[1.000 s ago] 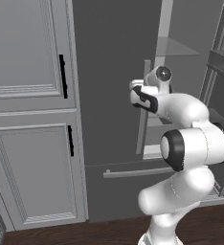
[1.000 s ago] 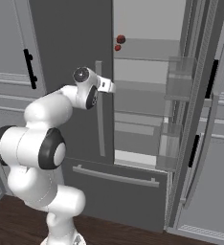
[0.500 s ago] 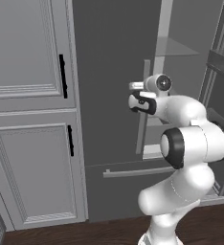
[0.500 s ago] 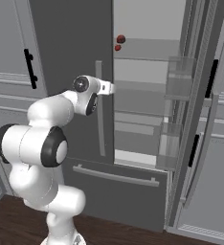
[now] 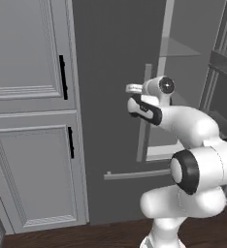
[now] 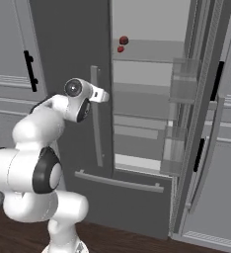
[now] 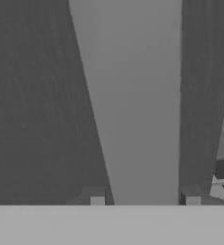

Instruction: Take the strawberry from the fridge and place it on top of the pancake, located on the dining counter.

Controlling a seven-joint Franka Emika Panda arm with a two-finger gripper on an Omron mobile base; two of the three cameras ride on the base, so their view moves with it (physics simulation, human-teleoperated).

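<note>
Pale grey panelled cabinets (image 5: 23,48) on one side, dark wood floor (image 6: 137,242) below, and between them the tall dark grey fridge (image 6: 68,44). Stands with its right door (image 6: 206,123) swung wide and its left door (image 5: 105,72) slightly ajar. Holds the gripper (image 7: 145,200) around the long pale bar handle (image 7: 138,95) of that left door: seen from the hand, puts one of the fingertips (image 7: 97,200) at each flank of the bar, with a gap showing on the left, so reads as a grasp on the handle and on nothing else. Runs upright, this bar, its long axis along the door's free edge, square across the jaws. Keeps the strawberry (image 6: 120,49) well apart from the gripper: up and to the right of it in the right base view, deeper in, on the upper shelf (image 6: 152,49) at that shelf's left end, close to the edge of the left door. Looks a tiny bright red dot there, just below and beside a larger dark red fruit (image 6: 123,40), perhaps touching it; too small to make out any green top. Judging by this, calls next for pulling the door further outward about its hinge edge, before any reach up to the shelf.
</note>
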